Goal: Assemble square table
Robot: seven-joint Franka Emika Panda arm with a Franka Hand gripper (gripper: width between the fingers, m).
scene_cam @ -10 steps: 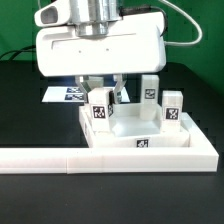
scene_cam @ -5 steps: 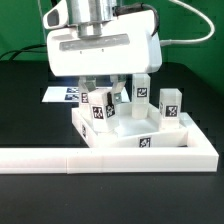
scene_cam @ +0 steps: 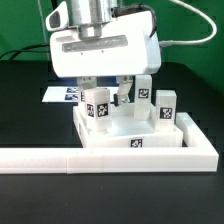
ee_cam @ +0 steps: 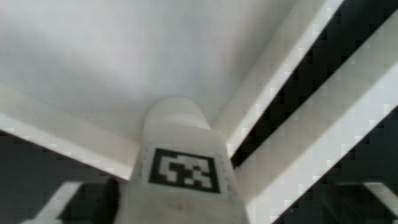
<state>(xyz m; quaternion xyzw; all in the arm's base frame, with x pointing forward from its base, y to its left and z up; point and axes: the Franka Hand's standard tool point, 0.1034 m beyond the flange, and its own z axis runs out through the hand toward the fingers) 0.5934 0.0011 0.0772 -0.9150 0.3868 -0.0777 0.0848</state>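
The white square tabletop (scene_cam: 105, 143) lies rim-up in the corner of the L-shaped rail, a small tag on its front rim. Four tagged white legs stand on it: two at the left (scene_cam: 97, 106), two toward the exterior view's right (scene_cam: 144, 90) (scene_cam: 165, 106). My gripper (scene_cam: 108, 98) hangs over the front left leg with a finger on each side. In the wrist view that leg (ee_cam: 185, 150) stands between the fingers (ee_cam: 64, 202) with a clear gap only on the right side, so my gripper (ee_cam: 214, 206) is open. The tabletop's inner face (ee_cam: 107, 60) fills the view behind it.
The long white L-shaped rail (scene_cam: 40, 159) runs along the front and turns up on the exterior view's right (scene_cam: 205, 150). The marker board (scene_cam: 62, 95) lies behind the tabletop on the exterior view's left. The table surface is black.
The gripper body has turned clearly, almost in place. The tabletop with its legs has shifted toward the exterior view's left, its front tag with it.
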